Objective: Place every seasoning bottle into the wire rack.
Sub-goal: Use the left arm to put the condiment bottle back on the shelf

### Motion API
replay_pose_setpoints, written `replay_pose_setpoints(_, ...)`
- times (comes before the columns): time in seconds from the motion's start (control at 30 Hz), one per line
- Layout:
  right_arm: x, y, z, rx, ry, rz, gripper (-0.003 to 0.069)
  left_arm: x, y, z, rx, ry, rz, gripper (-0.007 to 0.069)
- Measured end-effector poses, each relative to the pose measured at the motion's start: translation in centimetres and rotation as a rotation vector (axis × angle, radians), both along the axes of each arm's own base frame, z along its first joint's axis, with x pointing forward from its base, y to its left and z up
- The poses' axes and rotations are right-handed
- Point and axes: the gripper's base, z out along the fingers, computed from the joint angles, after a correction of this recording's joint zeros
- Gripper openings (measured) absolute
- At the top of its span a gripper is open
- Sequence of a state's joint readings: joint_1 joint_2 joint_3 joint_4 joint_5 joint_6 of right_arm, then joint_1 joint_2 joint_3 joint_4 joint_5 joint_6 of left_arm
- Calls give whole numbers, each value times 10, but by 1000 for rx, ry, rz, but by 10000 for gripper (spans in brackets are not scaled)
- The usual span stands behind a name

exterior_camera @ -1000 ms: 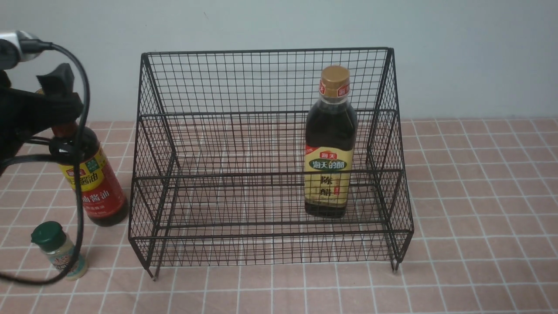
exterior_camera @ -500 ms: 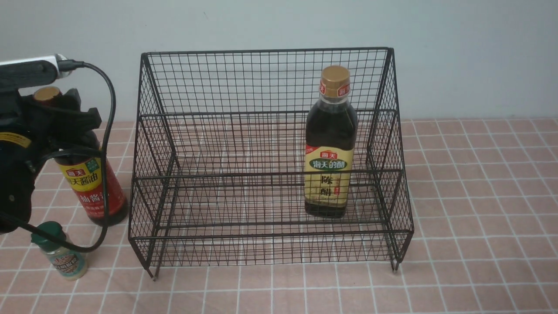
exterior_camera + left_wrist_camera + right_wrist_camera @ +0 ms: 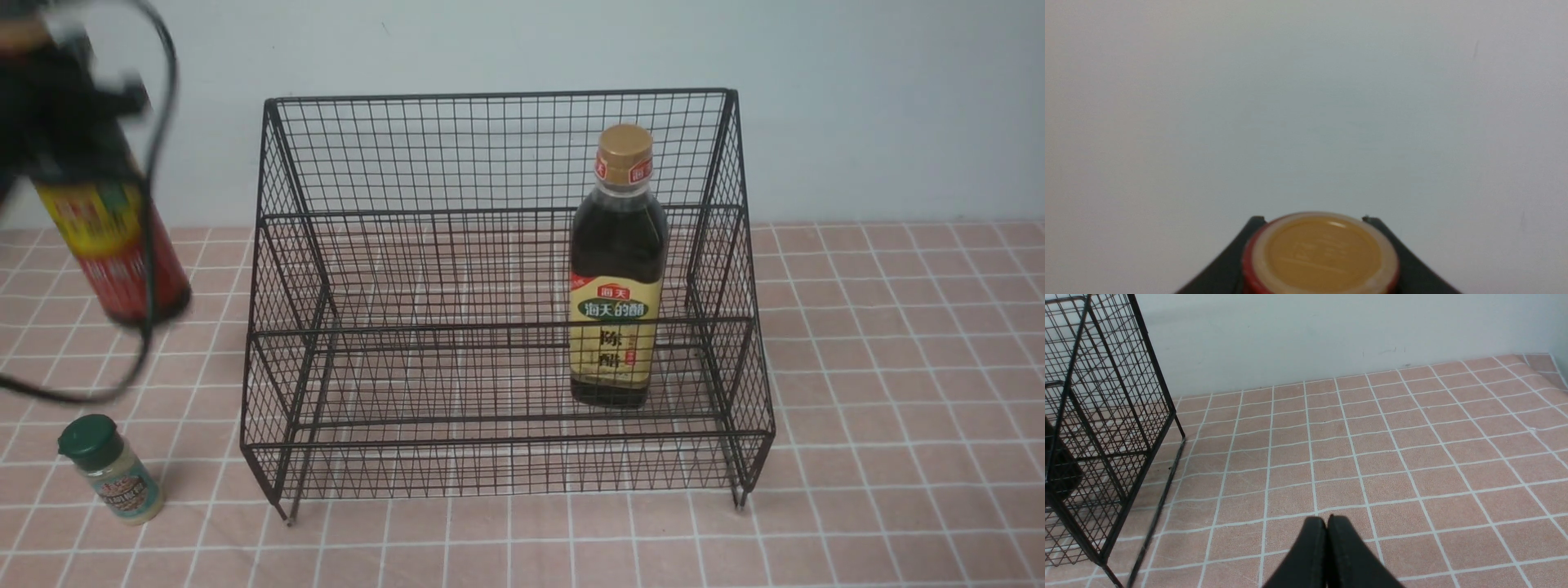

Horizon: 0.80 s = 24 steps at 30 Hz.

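Gold-cap bottle stands upright inside the rack, toward its right side, on what looks like the lower tier. Also in the front view, the red bottle hangs clear of the table at the far left, outside the rack and beside its left wall. It is blurred and leans a little. The left claw is a dark smear around its neck, clamped on it. The shaker stands on the table near the rack's front left corner, apart from it, with nothing touching it.

The left wrist view shows the red bottle's cap from above, yellow with a red rim. It sits snug between the two dark fingers of the left claw, with only the pale wall behind.

In the right wrist view, the right claw has its fingers pressed together with nothing between them. It sits over bare table to the right of the rack, well away from any bottle.

As a judgement, the task is about a third done. One bottle is placed, and the red one is gripped and off the table but not yet over the rack. The shaker is untouched and comes last, a small thing that will want a careful grip.
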<state>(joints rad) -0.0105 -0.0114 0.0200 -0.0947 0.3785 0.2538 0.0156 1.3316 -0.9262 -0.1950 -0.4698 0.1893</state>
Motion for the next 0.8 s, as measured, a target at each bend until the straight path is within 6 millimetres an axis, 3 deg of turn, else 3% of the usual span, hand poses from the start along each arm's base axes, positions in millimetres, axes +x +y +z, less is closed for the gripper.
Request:
replay_pose_setpoints(0.13,0,0,0,0,0,0,-14,-7,-4,75,10,-160,-24,256)
replay_pose_setpoints(0.2,0,0,0,0,0,0,-14,-9,-9,92,15,-178,-44,256)
replay_pose_setpoints(0.33,0,0,0,0,0,0,-14,-14,-39,126,9,-172,-168,256)
replay_pose_setpoints(0.53,0,0,0,0,0,0,-14,-5,-83,129,-9,-168,-307,256)
replay_pose_setpoints(0.8,0,0,0,0,0,0,-14,42,-111,80,1,-44,-350,256)
